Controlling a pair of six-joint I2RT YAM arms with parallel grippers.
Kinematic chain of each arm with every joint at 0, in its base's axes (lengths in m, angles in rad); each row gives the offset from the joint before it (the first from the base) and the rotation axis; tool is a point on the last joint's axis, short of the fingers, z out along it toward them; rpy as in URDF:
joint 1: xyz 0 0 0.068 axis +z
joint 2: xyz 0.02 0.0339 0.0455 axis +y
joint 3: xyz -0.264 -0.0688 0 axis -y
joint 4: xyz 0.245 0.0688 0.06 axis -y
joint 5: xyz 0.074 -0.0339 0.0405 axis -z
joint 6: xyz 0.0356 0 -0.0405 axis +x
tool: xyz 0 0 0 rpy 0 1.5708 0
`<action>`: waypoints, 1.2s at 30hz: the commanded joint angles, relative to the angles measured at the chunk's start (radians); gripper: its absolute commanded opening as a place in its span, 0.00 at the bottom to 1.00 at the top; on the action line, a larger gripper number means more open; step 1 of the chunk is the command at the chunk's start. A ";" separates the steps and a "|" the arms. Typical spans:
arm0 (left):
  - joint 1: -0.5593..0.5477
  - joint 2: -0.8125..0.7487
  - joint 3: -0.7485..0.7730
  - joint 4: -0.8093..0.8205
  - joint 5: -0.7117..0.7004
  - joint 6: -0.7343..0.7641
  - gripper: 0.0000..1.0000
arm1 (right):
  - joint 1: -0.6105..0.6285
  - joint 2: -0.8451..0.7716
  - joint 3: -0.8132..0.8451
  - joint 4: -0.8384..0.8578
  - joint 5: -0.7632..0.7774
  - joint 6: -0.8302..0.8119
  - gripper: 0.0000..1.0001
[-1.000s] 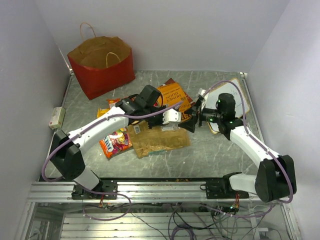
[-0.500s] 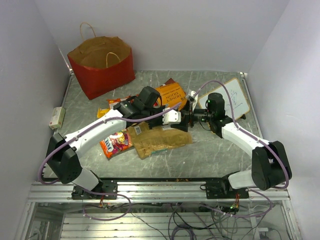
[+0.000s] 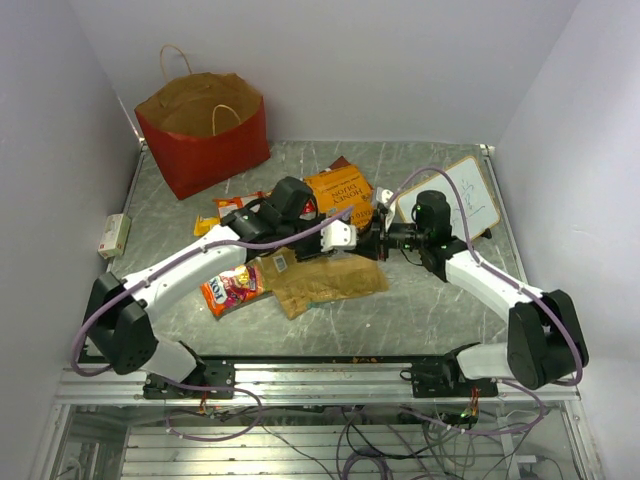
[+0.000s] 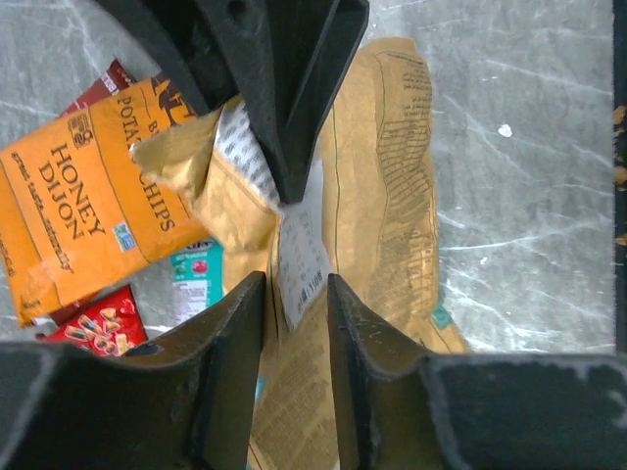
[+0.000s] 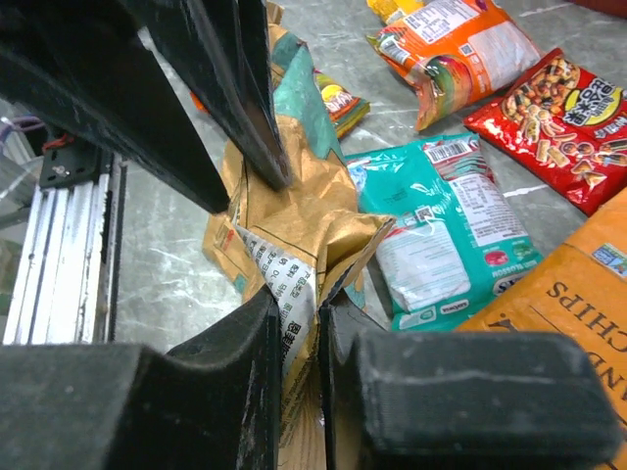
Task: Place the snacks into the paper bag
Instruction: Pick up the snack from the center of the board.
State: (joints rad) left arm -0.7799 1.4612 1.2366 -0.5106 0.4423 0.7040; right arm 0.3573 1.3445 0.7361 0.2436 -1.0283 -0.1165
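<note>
My left tool (image 4: 295,294) is opening and my right tool (image 5: 298,311) is clamped narrowly on one raised edge of the brown-gold packet (image 4: 382,186), just beside the orange chips bag (image 4: 78,220).

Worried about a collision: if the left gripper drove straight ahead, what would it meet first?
Probably the right gripper, facing it and shut on the same brown-gold packet that the left gripper is releasing; depth between them is unclear.

My top view is lit softly and evenly from overhead, with faint shadows. On the left wrist, the brown-gold packet (image 4: 392,176) shows sharp print. The left gripper (image 4: 296,284) at six o'clock looks dark and blurred. The table (image 4: 529,147) has a pale sheen at two o'clock.
</note>
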 commanded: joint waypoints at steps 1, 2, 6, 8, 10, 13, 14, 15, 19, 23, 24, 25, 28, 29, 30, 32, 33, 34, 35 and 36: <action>0.050 -0.073 -0.026 0.039 0.118 -0.049 0.46 | -0.006 -0.060 -0.022 -0.021 0.040 -0.113 0.11; 0.068 -0.083 -0.030 0.043 0.134 -0.059 0.50 | -0.006 -0.070 -0.024 -0.029 0.042 -0.125 0.11; 0.134 -0.116 -0.043 0.054 0.187 -0.095 0.74 | -0.007 -0.096 -0.023 -0.048 0.040 -0.151 0.10; 0.149 -0.109 -0.041 0.035 0.205 -0.095 0.84 | -0.006 -0.111 -0.024 -0.050 0.039 -0.158 0.10; 0.151 -0.087 -0.023 0.000 0.207 -0.088 0.88 | -0.007 -0.123 -0.023 -0.053 0.035 -0.160 0.10; 0.154 -0.032 0.023 -0.066 0.214 -0.068 0.90 | -0.006 -0.139 -0.028 -0.046 0.027 -0.156 0.09; 0.154 -0.010 0.038 -0.090 0.218 -0.059 0.90 | -0.007 -0.144 -0.029 -0.046 0.027 -0.155 0.09; 0.155 0.008 0.052 -0.112 0.223 -0.054 0.90 | -0.007 -0.150 -0.030 -0.046 0.028 -0.154 0.09; 0.156 0.055 0.066 -0.127 0.246 -0.048 0.87 | -0.011 -0.166 -0.039 -0.033 0.021 -0.149 0.08; 0.159 0.076 0.058 -0.104 0.277 -0.063 0.74 | -0.017 -0.166 -0.045 -0.027 0.014 -0.146 0.08; 0.160 0.078 0.056 -0.101 0.285 -0.063 0.70 | -0.018 -0.166 -0.048 -0.023 0.014 -0.146 0.08; 0.159 0.080 0.055 -0.098 0.293 -0.064 0.66 | -0.017 -0.166 -0.050 -0.022 0.015 -0.147 0.08; 0.159 0.076 0.044 -0.083 0.315 -0.065 0.60 | -0.020 -0.163 -0.051 -0.020 0.014 -0.150 0.08; 0.159 0.074 0.041 -0.075 0.319 -0.068 0.57 | -0.019 -0.162 -0.052 -0.018 0.015 -0.150 0.09; 0.159 0.072 0.038 -0.068 0.322 -0.071 0.54 | -0.020 -0.160 -0.052 -0.017 0.017 -0.149 0.09; 0.160 0.070 0.037 -0.062 0.333 -0.076 0.46 | -0.021 -0.158 -0.050 -0.018 0.021 -0.147 0.10; 0.159 0.069 0.036 -0.061 0.340 -0.075 0.40 | -0.021 -0.159 -0.050 -0.016 0.022 -0.147 0.10; 0.159 0.066 0.034 -0.058 0.344 -0.075 0.30 | -0.021 -0.160 -0.052 -0.012 0.023 -0.147 0.10; 0.159 0.065 0.032 -0.056 0.346 -0.076 0.24 | -0.023 -0.162 -0.052 -0.009 0.025 -0.145 0.10; 0.159 0.064 0.032 -0.057 0.346 -0.073 0.18 | -0.028 -0.162 -0.052 -0.009 0.025 -0.142 0.10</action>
State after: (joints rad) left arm -0.6212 1.5402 1.2694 -0.5983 0.7082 0.6300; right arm 0.3420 1.1992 0.6876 0.1764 -1.0061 -0.2512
